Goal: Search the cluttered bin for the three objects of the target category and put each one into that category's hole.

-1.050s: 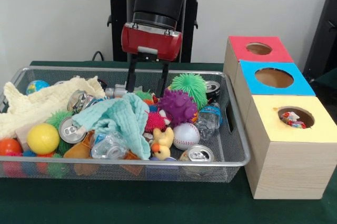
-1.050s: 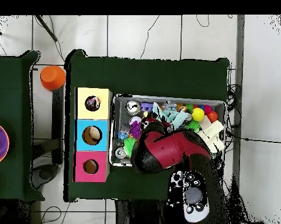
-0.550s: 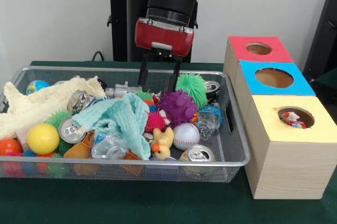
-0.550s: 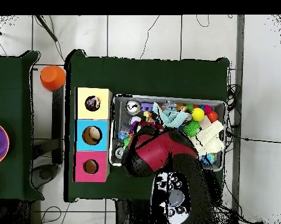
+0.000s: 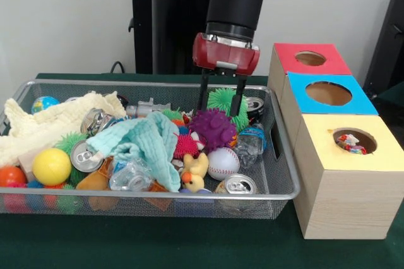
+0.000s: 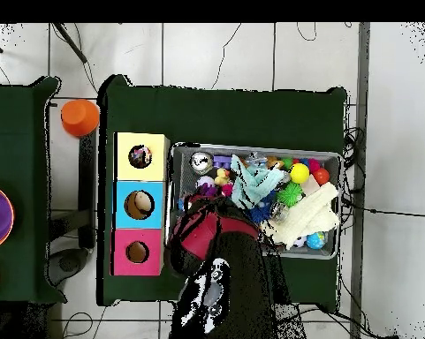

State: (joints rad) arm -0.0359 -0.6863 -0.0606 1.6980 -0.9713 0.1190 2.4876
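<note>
The wire mesh bin (image 5: 126, 194) is full of mixed toys, cans, bottles and cloths. My gripper (image 5: 219, 112) hangs open at the bin's back right, its fingers (image 5: 203, 92) straddling a green spiky ball (image 5: 222, 98), with nothing held. Just in front of it lies a purple spiky ball (image 5: 213, 129). To the right stand three boxes with round holes: red (image 5: 290, 54), blue (image 5: 303, 83) and yellow (image 5: 322, 149). In the overhead view the arm (image 6: 211, 243) hides the gripper and the bin's (image 6: 330, 157) nearer left part.
Also in the bin are a baseball (image 5: 223, 163), a rubber duck (image 5: 194, 173), cans (image 5: 238, 185), a clear bottle (image 5: 251, 143), a teal cloth (image 5: 148, 143), a cream cloth (image 5: 57, 120) and a yellow ball (image 5: 52, 166). An orange cup (image 6: 79, 116) stands off the table.
In the front view the arm has swung right, from the bin's middle back to over the green spiky ball. The gripper stays open and holds nothing.
</note>
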